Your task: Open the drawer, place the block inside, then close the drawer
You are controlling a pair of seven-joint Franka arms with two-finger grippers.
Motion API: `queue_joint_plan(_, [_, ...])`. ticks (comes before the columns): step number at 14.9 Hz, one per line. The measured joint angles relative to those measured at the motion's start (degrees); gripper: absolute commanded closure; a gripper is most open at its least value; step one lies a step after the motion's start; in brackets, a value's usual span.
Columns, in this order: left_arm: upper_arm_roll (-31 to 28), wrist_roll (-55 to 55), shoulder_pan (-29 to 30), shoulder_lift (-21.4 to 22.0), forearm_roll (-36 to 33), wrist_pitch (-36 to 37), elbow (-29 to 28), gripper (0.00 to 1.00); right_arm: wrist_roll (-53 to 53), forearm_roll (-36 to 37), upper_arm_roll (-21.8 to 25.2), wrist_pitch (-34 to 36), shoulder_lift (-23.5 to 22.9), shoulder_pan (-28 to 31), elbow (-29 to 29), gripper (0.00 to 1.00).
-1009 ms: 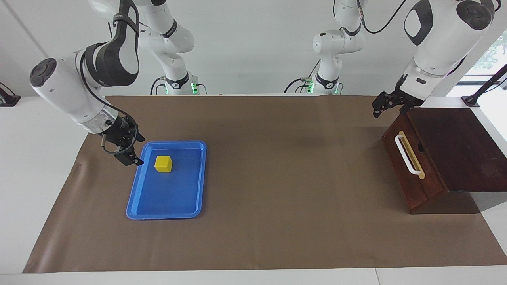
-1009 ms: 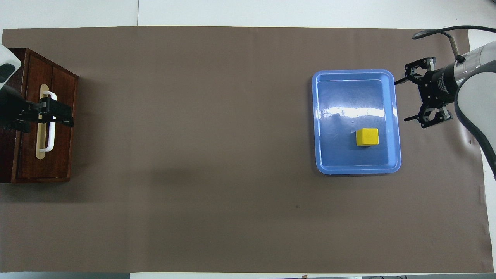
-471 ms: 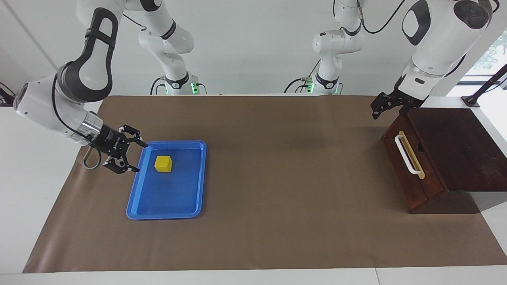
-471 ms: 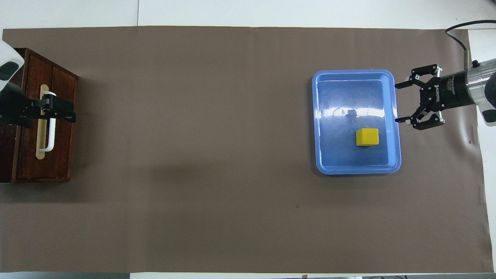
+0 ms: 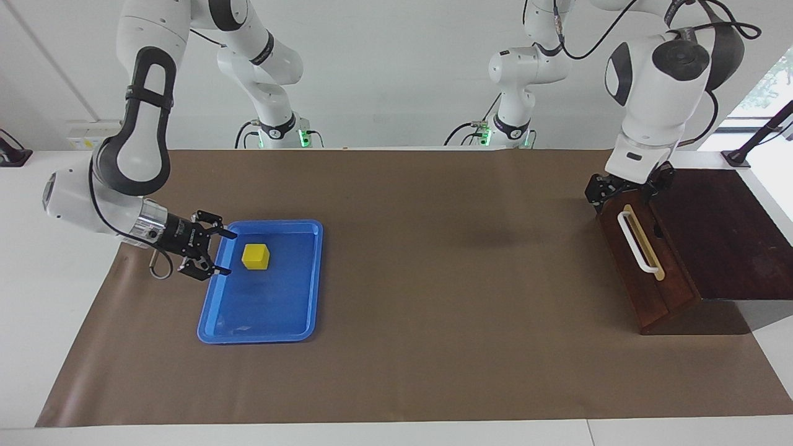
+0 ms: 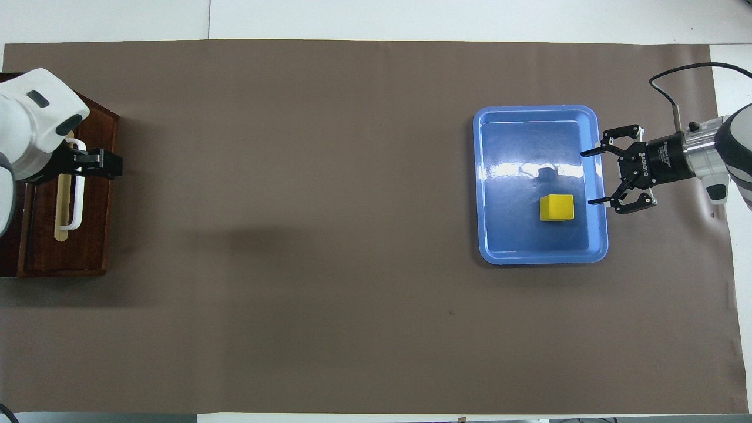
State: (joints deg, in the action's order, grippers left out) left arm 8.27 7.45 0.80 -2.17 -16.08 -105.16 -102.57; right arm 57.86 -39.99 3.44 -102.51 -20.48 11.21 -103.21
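the yellow block point(image 5: 256, 256) sits in the blue tray point(image 5: 272, 322) toward the right arm's end of the bench. the right gripper point(image 5: 224, 253), jaws open, hangs over the tray's rim beside it. the left gripper point(image 5: 604, 192), jaws open, hovers at the closed drawer point(image 5: 644, 291), over its white handle point(image 5: 637, 242).

The yellow block point(image 5: 256, 256) sits in the blue tray point(image 5: 260, 322), toward the tray's 12 o'clock end. The right gripper point(image 5: 227, 253) is at the block's 9 o'clock, over the tray's edge, with its fingers spread wide and holding nothing. The brown drawer point(image 5: 647, 272) is shut. The left gripper point(image 5: 610, 192) is low at the 11 o'clock end of the white handle point(image 5: 637, 242).
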Motion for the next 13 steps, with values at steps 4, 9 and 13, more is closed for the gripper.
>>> queue_joint_plan(4, [-0.3, 0.0, -0.2, -1.2, -3.8, -5.5, -5.1, 0.0, -5.4, -2.4, 0.0, -1.8, -0.7, 0.7, -4.7, 0.0])
queue_joint_plan(9, [-0.7, 0.0, 1.2, -2.3, -8.8, -12.9, -10.0, 0.0, -7.4, -3.7, 0.0, -3.3, -1.0, 0.8, -7.8, 0.0])
queue_joint_plan(13, [-0.8, 0.0, 3.0, -3.5, -9.6, -16.8, -11.5, 0.0, -7.8, -3.9, -0.1, -6.9, -1.0, 0.6, -9.3, 0.0])
